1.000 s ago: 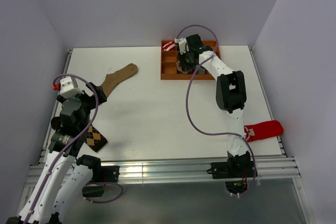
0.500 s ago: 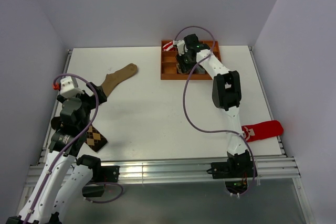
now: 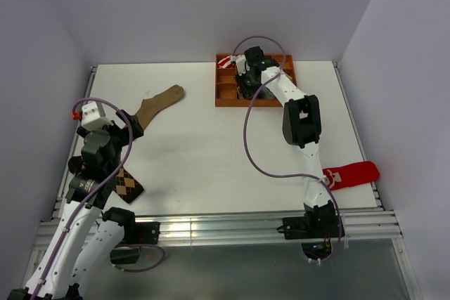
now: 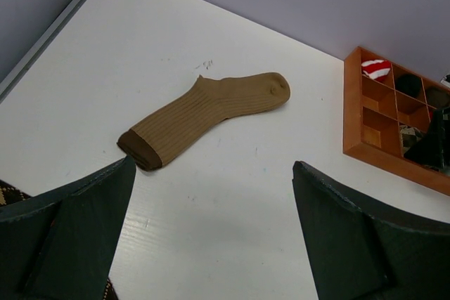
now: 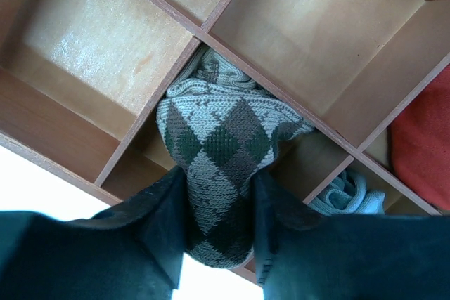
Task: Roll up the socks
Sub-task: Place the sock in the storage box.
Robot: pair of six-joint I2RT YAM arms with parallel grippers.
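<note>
Right gripper (image 3: pixel 246 83) seen down in a wooden compartment tray (image 3: pixel 228 102), left gripper (image 3: pixel 133 124) held above the white table (image 3: pixel 204 152), tan sock (image 3: pixel 160 101) laid just beyond its jaws, diamond-patterned sock (image 3: pixel 129 184) tucked behind them under the arm, red sock (image 3: pixel 354 172) set well apart from both grippers.

Chunky knitted argyle sock (image 5: pixel 218 138), glossy varnished wooden tray (image 5: pixel 91 40), ribbed tan cloth sock (image 4: pixel 211 114), smooth matt table (image 4: pixel 232 194)

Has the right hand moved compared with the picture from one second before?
Yes, a little: the right hand, shut on an argyle sock, has moved lower into the wooden tray, which stays fixed.
</note>
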